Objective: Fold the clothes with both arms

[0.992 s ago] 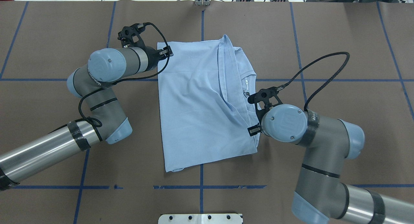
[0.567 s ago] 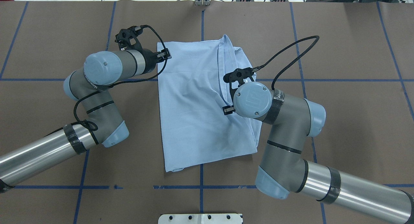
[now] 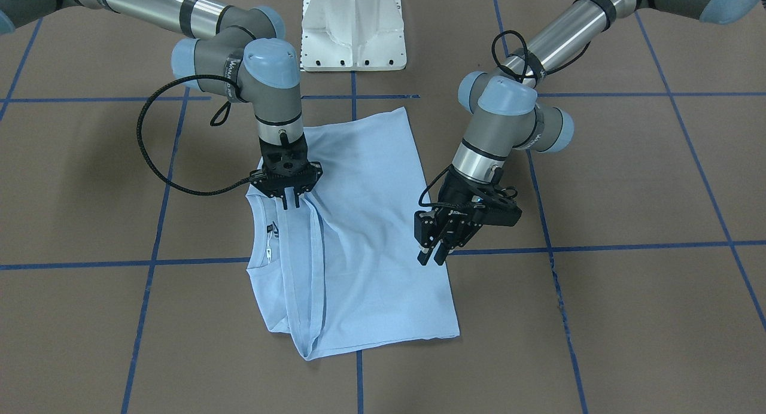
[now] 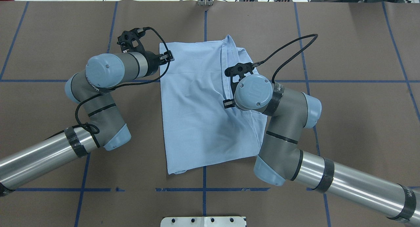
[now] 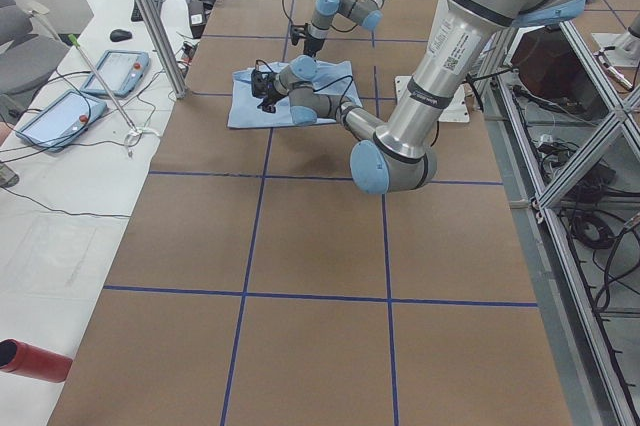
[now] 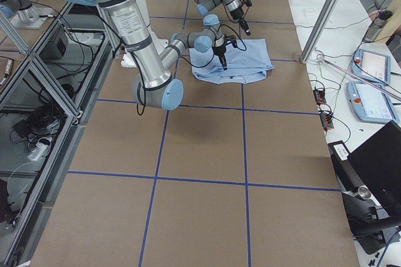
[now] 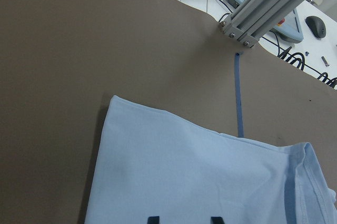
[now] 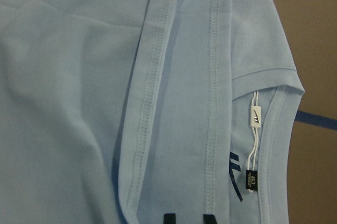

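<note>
While the light blue t-shirt (image 3: 371, 234) lies mid-frame on the desk (image 3: 628, 318) with one side flap folded inward, further folds appear outstanding; judged early-stage. Right end effector (image 3: 288, 203): narrowly parted, empty, at flap hem. Left end effector (image 3: 432, 257): parted, empty, over opposite edge.

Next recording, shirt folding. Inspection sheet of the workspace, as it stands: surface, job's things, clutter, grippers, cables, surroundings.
Surface: brown table cover with blue tape grid.
Job's things: light blue t-shirt, folded lengthwise, lying flat.
Clutter: nothing seen.
Grippers: left gripper open at the shirt's edge; right gripper open, narrow gap, over the folded hem.
Cables: black cable loops out from the right wrist.
Surroundings: white pedestal base; handheld screens on a side bench.
</note>
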